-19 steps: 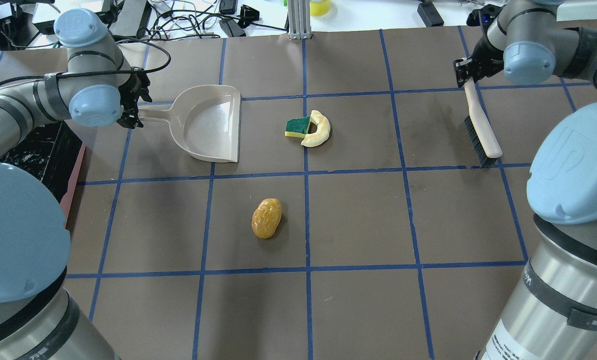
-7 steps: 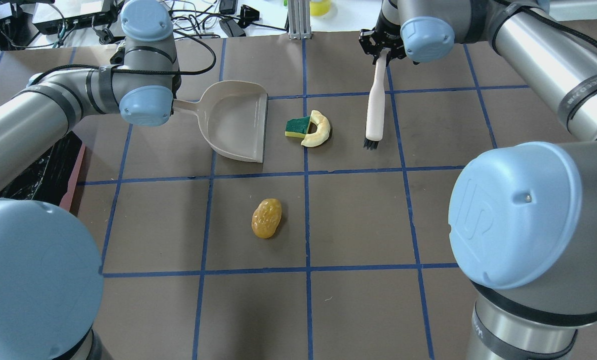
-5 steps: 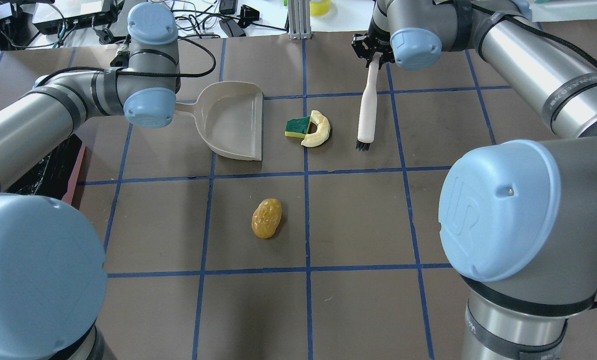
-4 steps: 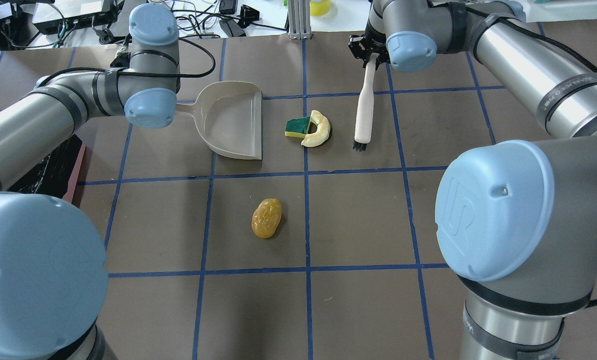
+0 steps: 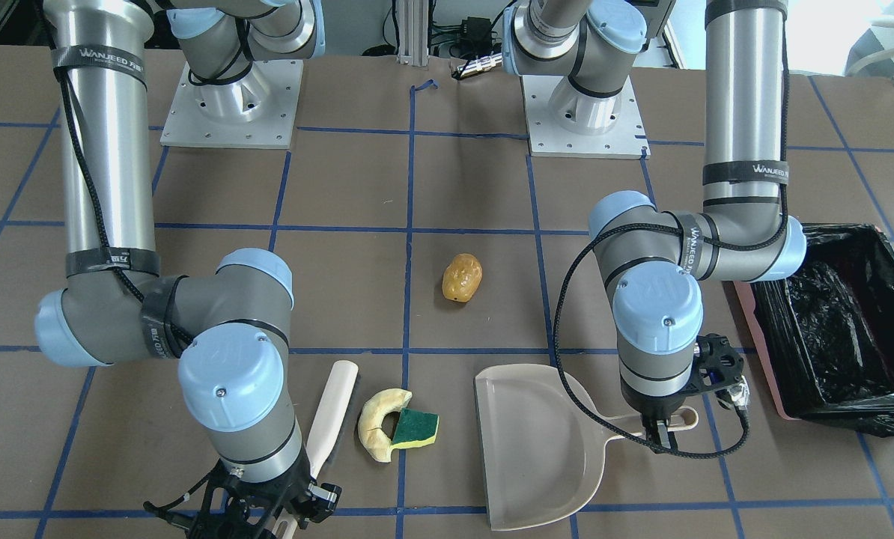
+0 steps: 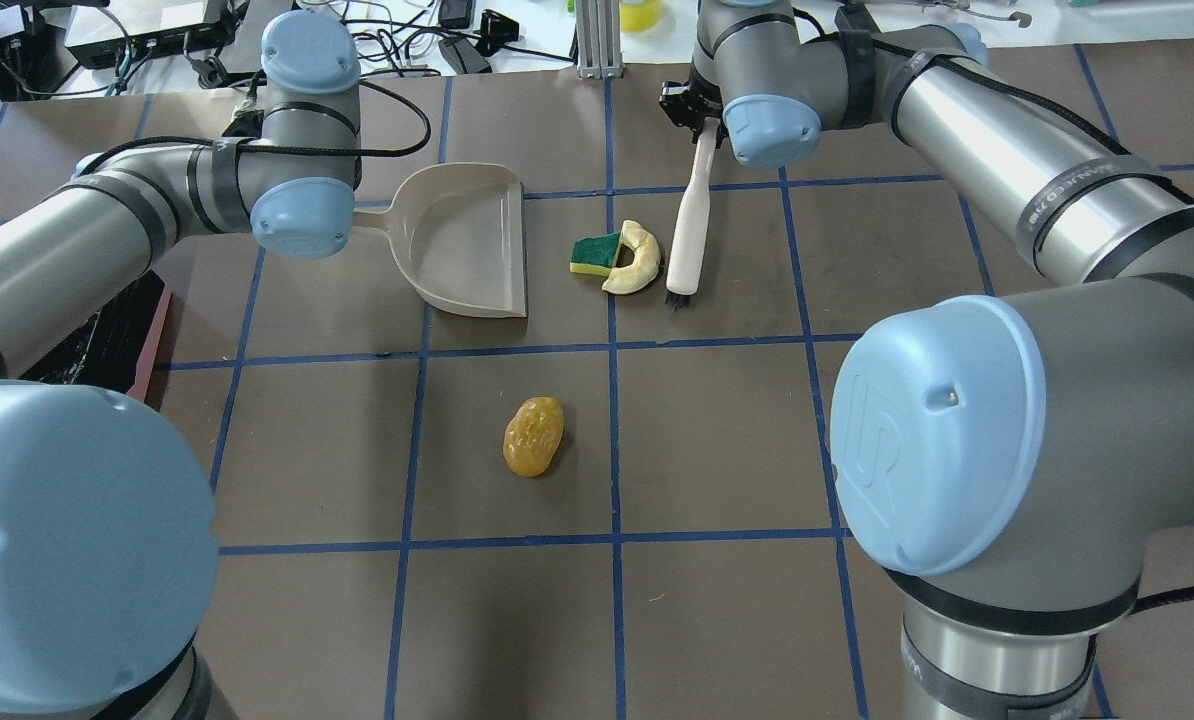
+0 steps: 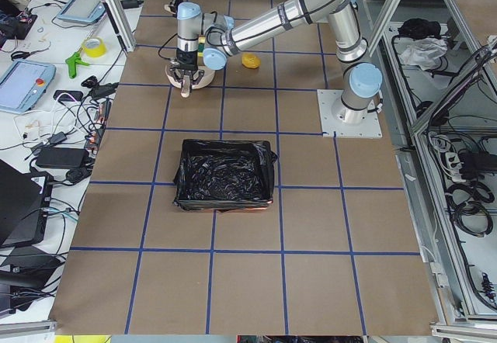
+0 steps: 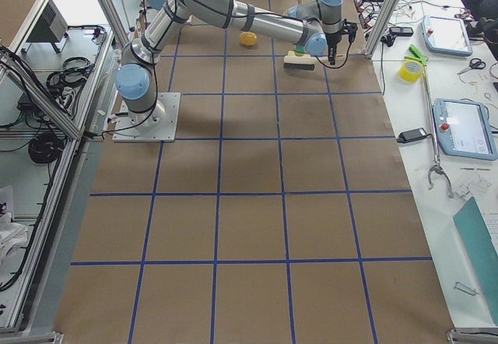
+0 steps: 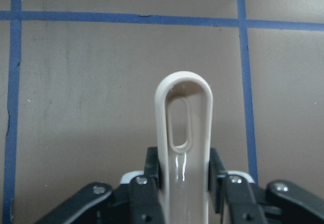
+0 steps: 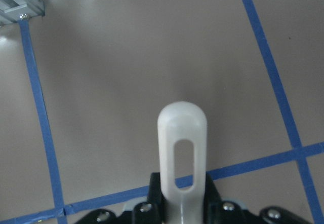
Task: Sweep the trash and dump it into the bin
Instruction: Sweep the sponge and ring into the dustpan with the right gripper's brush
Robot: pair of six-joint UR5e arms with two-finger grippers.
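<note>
The green-topped sponge (image 6: 595,254) and the pale crescent (image 6: 641,262) lie together at mid table. The tan lump (image 6: 533,436) lies alone, nearer the robot. My left gripper (image 9: 183,172) is shut on the handle of a beige dustpan (image 6: 469,245), whose open edge faces the sponge a short gap away. My right gripper (image 10: 181,203) is shut on the handle of a white brush (image 6: 685,232), whose bristles sit right beside the crescent. The bin (image 5: 750,318), lined with a black bag, stands at the robot's left table edge.
Blue tape lines grid the brown table (image 6: 717,440). An aluminium post (image 6: 597,40) and cables (image 6: 397,45) sit at the far edge. Both arm bases (image 5: 230,105) stand on plates at the robot's side.
The right arm has carried the brush leftward until it is close beside the crescent. The left arm moved the dustpan rightward toward the sponge, then held it. The trash has not moved.
</note>
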